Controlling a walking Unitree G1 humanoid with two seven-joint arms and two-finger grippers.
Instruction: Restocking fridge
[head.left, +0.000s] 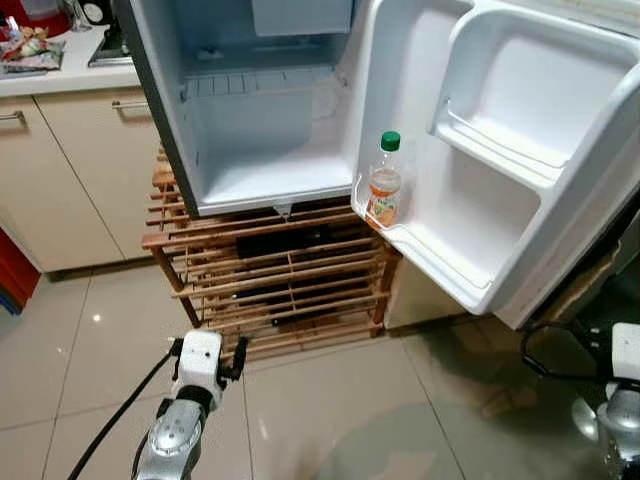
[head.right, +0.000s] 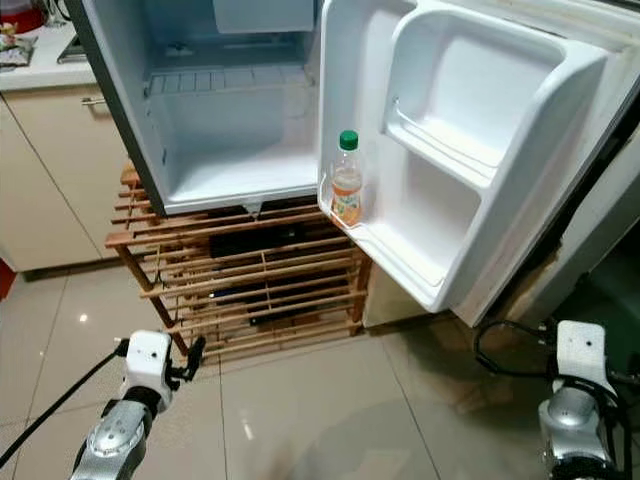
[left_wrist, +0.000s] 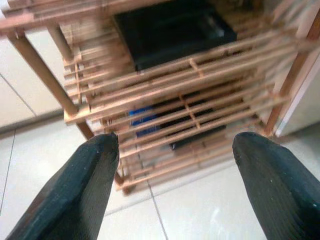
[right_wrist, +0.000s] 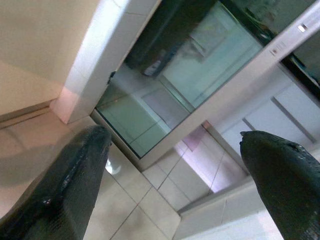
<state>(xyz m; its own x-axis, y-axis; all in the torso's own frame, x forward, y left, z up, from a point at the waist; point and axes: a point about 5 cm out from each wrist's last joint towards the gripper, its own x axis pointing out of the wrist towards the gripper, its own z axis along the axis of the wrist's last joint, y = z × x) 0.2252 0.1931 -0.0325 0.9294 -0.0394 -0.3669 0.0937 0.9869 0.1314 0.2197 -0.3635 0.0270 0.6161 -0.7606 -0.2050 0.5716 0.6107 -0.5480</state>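
so far one bottle in, both grippers empty

plainly the fridge in the upper middle of the frame stands open on a wooden rack, its door swung toward the right edge. one bottle with a green cap stands upright at the inner end of the lower door shelf. count: one fridge, one bottle, one rack, two grippers. the left gripper hangs low at lower left, fingers spread and empty; the right gripper at lower right is likewise spread, holding nothing. risks, as i judge: an arm rising could knock the jutting door or tip the bottle, and the slatted rack could snag a finger.
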